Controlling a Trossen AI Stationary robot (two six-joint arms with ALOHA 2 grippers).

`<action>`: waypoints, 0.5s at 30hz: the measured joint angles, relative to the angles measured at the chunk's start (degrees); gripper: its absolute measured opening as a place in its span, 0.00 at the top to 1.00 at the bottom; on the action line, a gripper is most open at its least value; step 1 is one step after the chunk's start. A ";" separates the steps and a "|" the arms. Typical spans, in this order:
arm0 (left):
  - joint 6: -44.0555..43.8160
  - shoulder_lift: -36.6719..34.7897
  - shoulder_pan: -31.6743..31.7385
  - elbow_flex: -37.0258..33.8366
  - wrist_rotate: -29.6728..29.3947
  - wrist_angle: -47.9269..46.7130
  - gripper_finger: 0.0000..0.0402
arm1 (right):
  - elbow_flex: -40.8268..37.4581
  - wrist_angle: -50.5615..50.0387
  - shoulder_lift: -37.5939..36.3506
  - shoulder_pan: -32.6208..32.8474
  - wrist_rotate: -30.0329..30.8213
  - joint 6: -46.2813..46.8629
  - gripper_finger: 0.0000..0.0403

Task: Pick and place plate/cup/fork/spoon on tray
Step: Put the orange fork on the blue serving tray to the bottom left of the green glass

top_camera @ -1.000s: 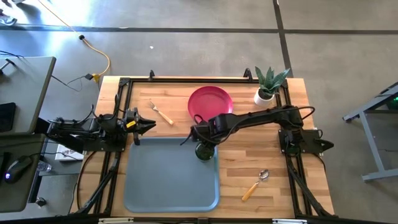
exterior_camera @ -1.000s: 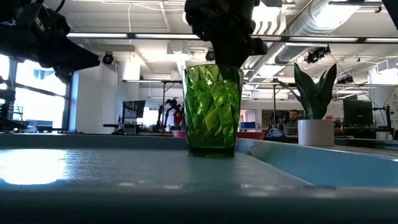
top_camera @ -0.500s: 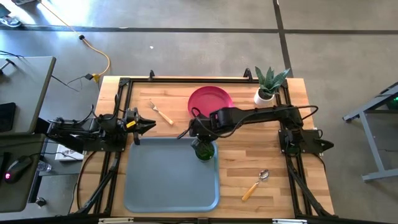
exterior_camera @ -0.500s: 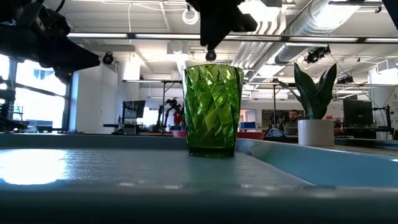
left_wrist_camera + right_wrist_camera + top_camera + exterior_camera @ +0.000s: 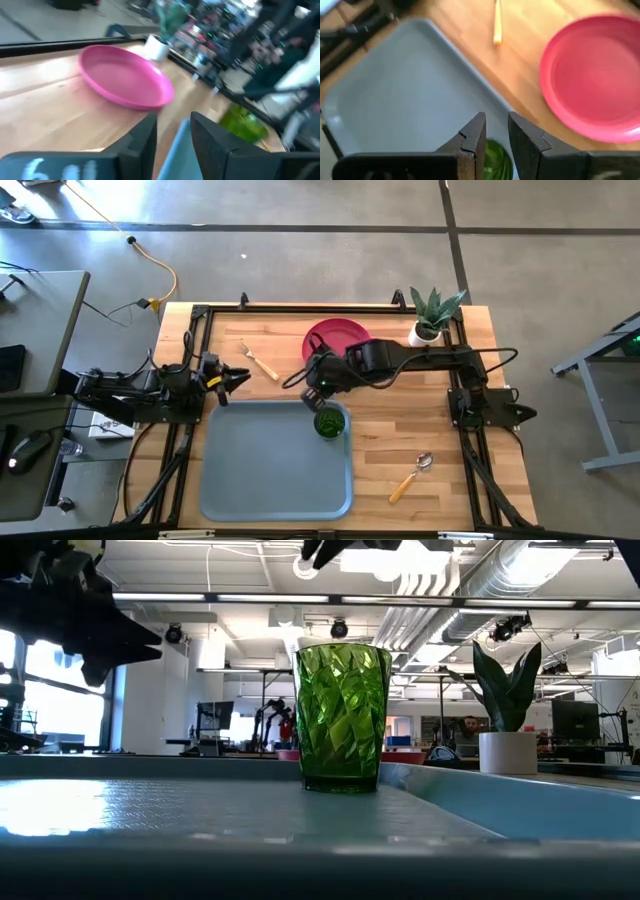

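Observation:
The green cup (image 5: 328,423) stands upright on its base in the far right corner of the grey-blue tray (image 5: 260,470); it also shows in the low view (image 5: 340,720). My right gripper (image 5: 308,380) hovers open and empty above the tray's far edge, between the cup and the pink plate (image 5: 335,335). Its wrist view shows the cup (image 5: 495,155) below its fingers. My left gripper (image 5: 243,376) waits at the tray's far left corner, with a narrow gap between its fingers (image 5: 145,135). The fork (image 5: 260,360) and the spoon (image 5: 410,478) lie flat on the table.
A white pot with a green plant (image 5: 430,315) stands at the far right corner of the table, to the right of the plate. The plate lies on the wood just beyond the tray's far edge. The spoon lies right of the tray near the front edge.
My right gripper has let go of the cup's rim, risen clear of it and moved toward the table's far edge, toward the plate. The cup has stayed upright in the same spot on the tray.

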 joint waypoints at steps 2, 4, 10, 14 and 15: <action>-3.99 0.03 0.02 0.00 -2.87 0.05 0.70 | 1.56 -1.19 0.00 -0.23 1.67 -0.06 0.82; -8.28 0.02 0.01 0.00 -5.25 0.28 0.69 | 3.24 -2.19 0.02 -0.65 2.94 -0.13 0.82; -12.68 0.03 0.02 0.03 -6.19 1.75 0.70 | 6.00 -5.24 -0.77 -3.00 3.77 -0.15 0.82; -15.87 0.49 0.02 0.98 -6.61 1.76 0.71 | 5.70 -7.04 -1.80 -4.44 3.65 -0.22 0.82; -16.22 0.89 0.01 1.46 -6.70 1.65 0.71 | 5.70 -7.76 -1.96 -4.79 3.65 -0.58 0.82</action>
